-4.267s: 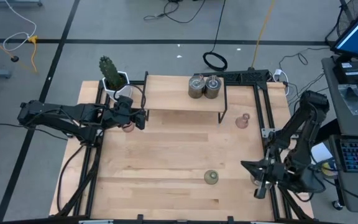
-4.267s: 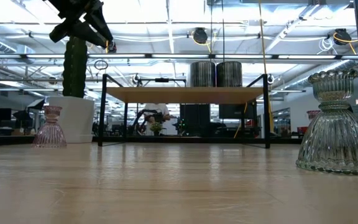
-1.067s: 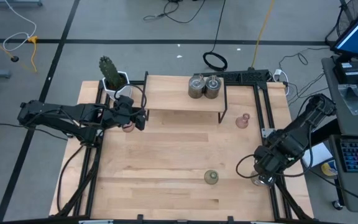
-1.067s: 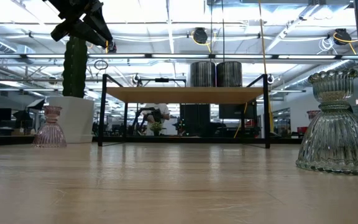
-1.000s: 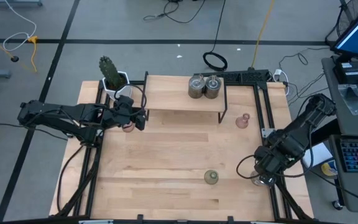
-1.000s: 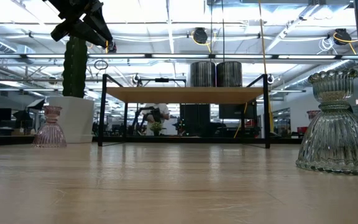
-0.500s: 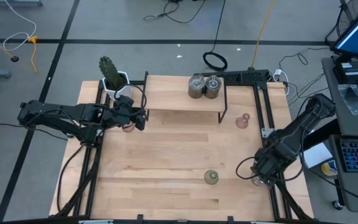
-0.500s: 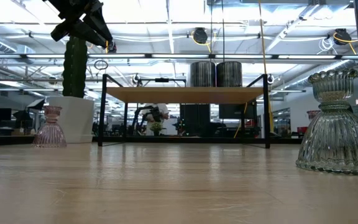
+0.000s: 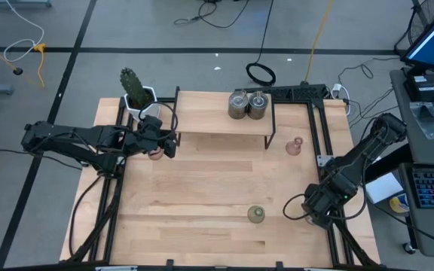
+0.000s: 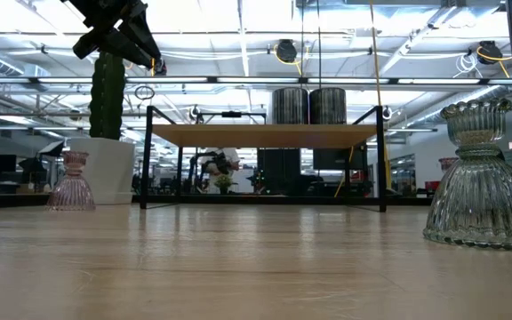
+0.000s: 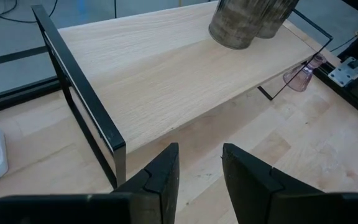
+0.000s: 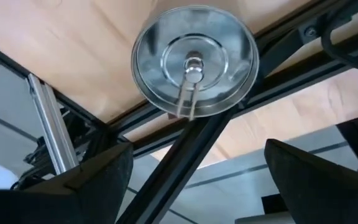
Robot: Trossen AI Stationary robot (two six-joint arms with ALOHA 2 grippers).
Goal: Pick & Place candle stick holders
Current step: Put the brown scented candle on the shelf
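1. Even, bright overhead light; ceiling strip lamps (image 10: 238,40) visible in low view.
2. Shadows faint.
3. Silvery holder (image 12: 194,60) shows mirror glare.
4. Near tabletop (image 10: 238,284) blurred in low view.

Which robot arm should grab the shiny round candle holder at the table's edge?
The right arm, most likely. The right gripper is open and hangs directly over the silvery candle holder at the table's right edge. The left gripper is open too, but far across the table, by the wooden shelf.
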